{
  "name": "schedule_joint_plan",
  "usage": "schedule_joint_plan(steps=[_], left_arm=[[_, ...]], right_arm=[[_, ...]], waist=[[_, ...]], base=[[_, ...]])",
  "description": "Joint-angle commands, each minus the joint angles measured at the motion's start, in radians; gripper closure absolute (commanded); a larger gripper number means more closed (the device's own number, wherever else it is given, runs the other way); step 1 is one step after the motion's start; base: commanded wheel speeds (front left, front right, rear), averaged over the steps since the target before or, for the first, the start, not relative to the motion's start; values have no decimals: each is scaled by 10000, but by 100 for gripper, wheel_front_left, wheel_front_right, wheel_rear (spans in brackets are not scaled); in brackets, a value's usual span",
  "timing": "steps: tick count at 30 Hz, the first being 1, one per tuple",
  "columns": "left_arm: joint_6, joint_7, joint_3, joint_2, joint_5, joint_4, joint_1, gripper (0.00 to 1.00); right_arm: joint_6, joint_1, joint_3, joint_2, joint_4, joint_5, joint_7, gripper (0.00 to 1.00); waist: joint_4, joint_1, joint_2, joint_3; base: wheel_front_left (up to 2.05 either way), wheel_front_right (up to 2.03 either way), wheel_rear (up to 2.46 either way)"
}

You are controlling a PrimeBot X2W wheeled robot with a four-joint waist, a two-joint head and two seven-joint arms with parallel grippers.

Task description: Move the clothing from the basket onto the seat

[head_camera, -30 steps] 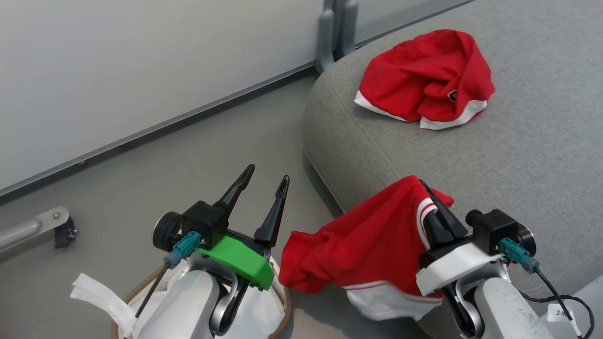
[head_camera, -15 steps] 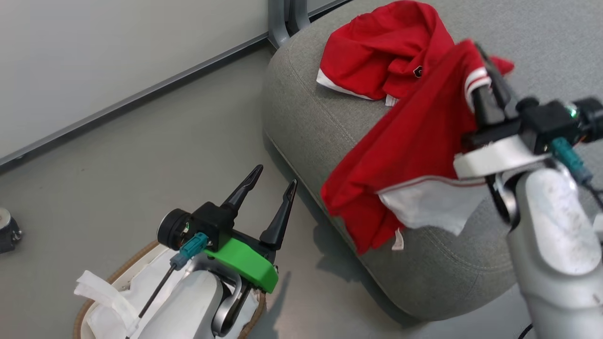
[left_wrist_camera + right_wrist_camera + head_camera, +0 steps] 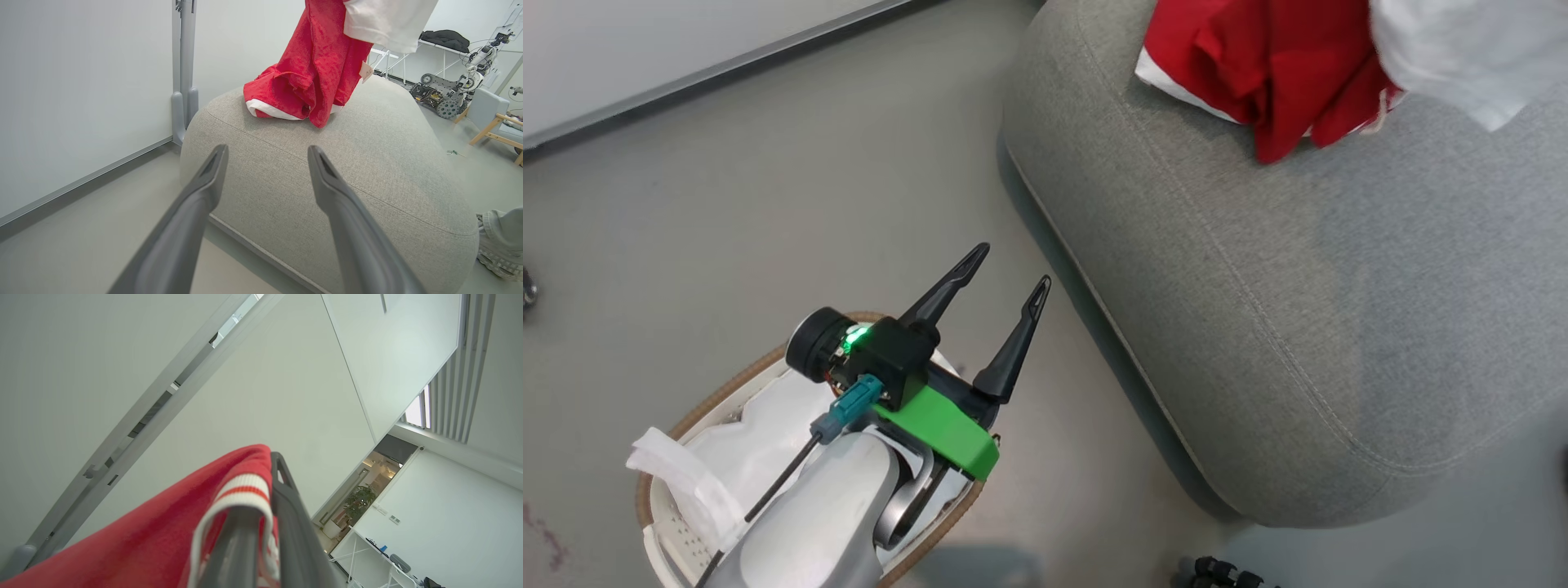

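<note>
One piece of red clothing [image 3: 278,94] with a white hem lies crumpled on the far end of the grey seat [image 3: 327,183]. A second red garment [image 3: 327,53] with a white panel [image 3: 1462,49] hangs above it, its lower tip touching the seat [image 3: 1298,286]. My right gripper [image 3: 267,469] points upward and is shut on this garment's red-and-white striped trim [image 3: 245,494]. My left gripper [image 3: 1013,265] stands open and holds nothing, above the basket [image 3: 686,416], whose white liner [image 3: 760,425] shows. In the left wrist view its fingers [image 3: 204,196] point at the seat's near side.
Grey floor [image 3: 768,180] lies between the basket and the seat, with a wall rail along the back. A grey post [image 3: 184,81] stands behind the seat. A person's foot [image 3: 498,241] is by the seat's right end. Further back are a wheeled machine [image 3: 441,90] and a wooden chair [image 3: 494,122].
The head camera has shifted. My right gripper has carried the second red garment up and further over the seat, above the first one. The left gripper stays open over the basket.
</note>
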Motion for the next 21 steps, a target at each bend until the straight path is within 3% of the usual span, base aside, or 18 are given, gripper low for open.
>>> schedule_joint_plan(steps=[1,5,9,18,21], left_arm=[[-22,7,-77,167,-36,-106,-300,0],[-22,7,-333,346,-145,-294,-676,0],[-22,7,-510,484,-248,-467,-1030,0],[-22,7,-645,801,-292,-628,-1475,0],[-22,7,-628,849,-315,-603,-1477,0]], right_arm=[[-18,-431,-224,-124,172,-232,146,100],[-16,-955,-1113,-286,626,-992,566,100],[-16,-519,-2124,-137,1137,-1513,719,100],[-18,1623,-5304,1257,2249,-2377,180,100],[-18,2244,-5889,1733,2480,-2595,-101,100]], waist=[[780,-1,-1,987],[1195,-1,-1,1691],[1565,-1,-1,2271],[1854,-1,-1,2940],[1758,-1,-1,2913]], base=[[0,0,0],[0,0,0],[0,0,0],[0,0,0],[0,0,0]])
